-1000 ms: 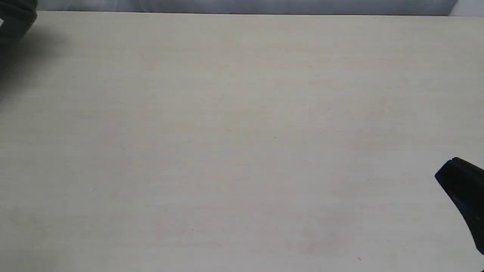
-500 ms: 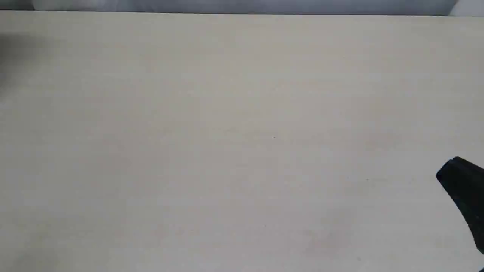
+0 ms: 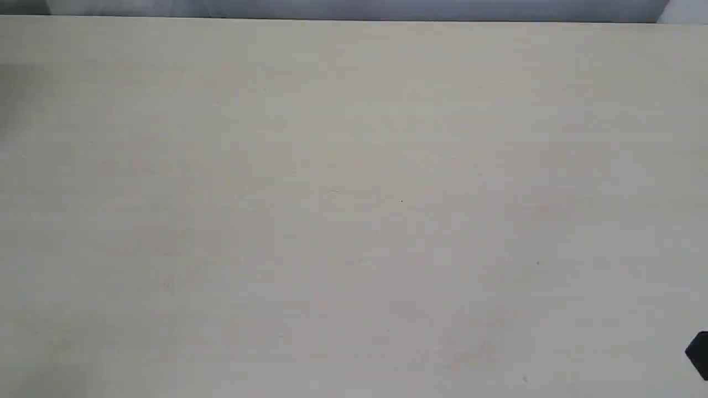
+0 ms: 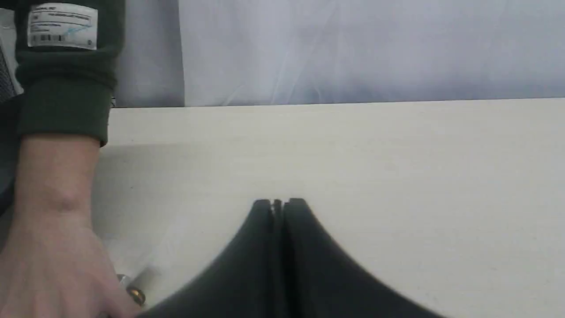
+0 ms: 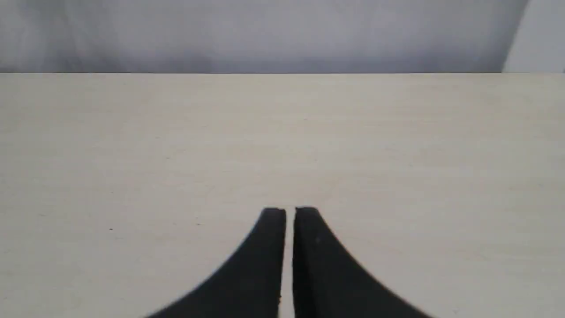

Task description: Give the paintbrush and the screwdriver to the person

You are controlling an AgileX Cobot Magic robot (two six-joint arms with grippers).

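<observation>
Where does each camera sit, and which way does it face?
Exterior: above, looking down and across the table to its far edge; only a black tip of the right jaws shows, lower right.
Left wrist: behind the shut left jaws, low, facing the far edge; the person's hand nearby.
Right wrist: behind the right jaws, facing the same way.
Shared: both wrist views see the far edge and pale backdrop.

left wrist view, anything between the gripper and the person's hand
Little visible: mostly table surface lies between the shut left gripper and the person's hand. A small gold-ringed piece, likely the screwdriver, shows at the hand's edge.
</observation>
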